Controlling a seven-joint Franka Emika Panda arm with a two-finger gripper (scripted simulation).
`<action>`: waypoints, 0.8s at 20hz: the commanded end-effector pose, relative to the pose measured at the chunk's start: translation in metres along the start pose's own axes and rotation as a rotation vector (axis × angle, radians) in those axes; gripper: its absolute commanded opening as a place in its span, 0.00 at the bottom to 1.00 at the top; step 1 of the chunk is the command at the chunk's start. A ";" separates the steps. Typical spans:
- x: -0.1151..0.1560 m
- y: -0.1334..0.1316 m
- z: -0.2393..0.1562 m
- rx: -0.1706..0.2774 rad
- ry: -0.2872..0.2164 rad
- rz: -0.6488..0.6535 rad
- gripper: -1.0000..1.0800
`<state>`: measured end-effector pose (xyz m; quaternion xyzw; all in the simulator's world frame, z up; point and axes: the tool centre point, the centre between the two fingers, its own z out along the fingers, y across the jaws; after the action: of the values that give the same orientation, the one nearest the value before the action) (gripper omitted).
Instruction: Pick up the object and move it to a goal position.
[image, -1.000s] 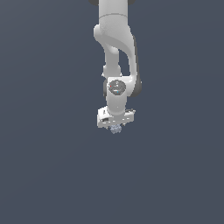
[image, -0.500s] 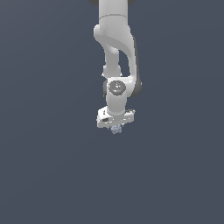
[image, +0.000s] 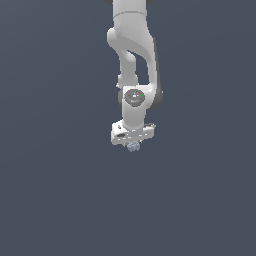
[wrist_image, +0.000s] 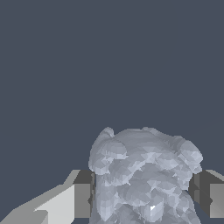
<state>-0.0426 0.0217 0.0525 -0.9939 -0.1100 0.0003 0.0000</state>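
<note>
little has moved since a second ago: the white arm (image: 131, 60) hangs in much the same pose over the dark grey tabletop (image: 50, 190), with the gripper (image: 132, 145) and its load perhaps a touch higher in the exterior view than before. the object (wrist_image: 142, 175), a lumpy pale grey-blue clump, sits between the jaws, which press against it on both sides; in the wrist view one dark pad (wrist_image: 83, 194) touches one flank of the clump and the other dark pad (wrist_image: 202, 189) meets the opposite flank. seen from outside, the object (image: 133, 146) shows only as a small knob poking out under the white hand, and whether it is clear of the surface or resting on it cannot be told. no goal marker is visible in either view.

the risk from here looks to be slip. the clump's surface is all bumps, so the flat pads likely bear on a few high points rather than a broad face, and a quick swing or sudden stop could let it twist or drop out. a lift begun before the grip is firm would probably leave it behind.
</note>
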 end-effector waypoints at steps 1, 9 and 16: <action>0.001 -0.002 -0.011 0.000 0.001 0.000 0.00; 0.003 -0.012 -0.070 0.000 0.001 0.000 0.00; 0.007 -0.025 -0.146 -0.001 0.001 -0.001 0.00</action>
<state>-0.0408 0.0446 0.1810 -0.9939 -0.1104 -0.0003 -0.0002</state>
